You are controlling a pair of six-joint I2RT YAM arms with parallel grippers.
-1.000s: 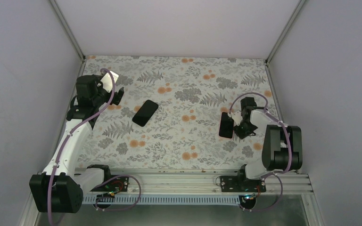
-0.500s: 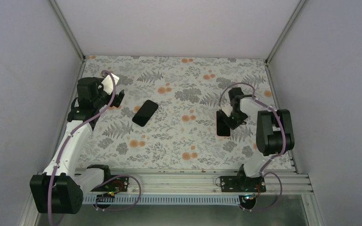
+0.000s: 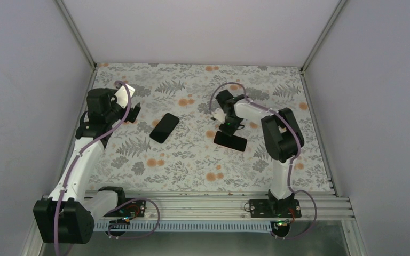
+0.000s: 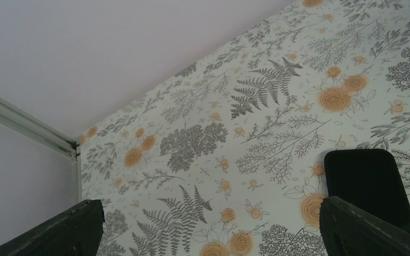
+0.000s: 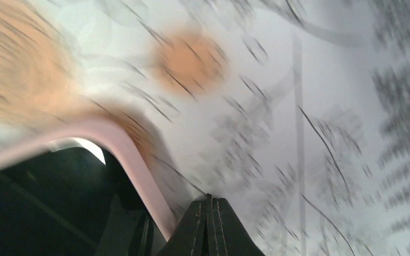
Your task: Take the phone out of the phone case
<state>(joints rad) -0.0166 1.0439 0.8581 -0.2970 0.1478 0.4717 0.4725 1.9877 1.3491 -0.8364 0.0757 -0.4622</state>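
Note:
A black phone (image 3: 164, 128) lies flat on the floral table, left of centre; its near end shows in the left wrist view (image 4: 371, 186). My left gripper (image 3: 132, 112) hovers left of it, open and empty, its fingers (image 4: 80, 226) wide apart. My right gripper (image 3: 226, 126) is at the table's centre, shut beside the edge of the dark phone case (image 3: 230, 141), which lies crosswise just below it. In the blurred right wrist view the closed gripper (image 5: 209, 205) is just outside a thin wall, and the case's dark inside (image 5: 37, 202) with a pale pink rim fills the lower left.
The floral tablecloth (image 3: 192, 160) is walled in by white panels on three sides, with metal corner posts (image 3: 77, 32) at the back. A metal rail (image 3: 208, 205) with the arm bases runs along the near edge.
My right arm has swung from the right side to the table's centre with the case, which has turned from upright to crosswise. The left arm and the phone have barely moved.

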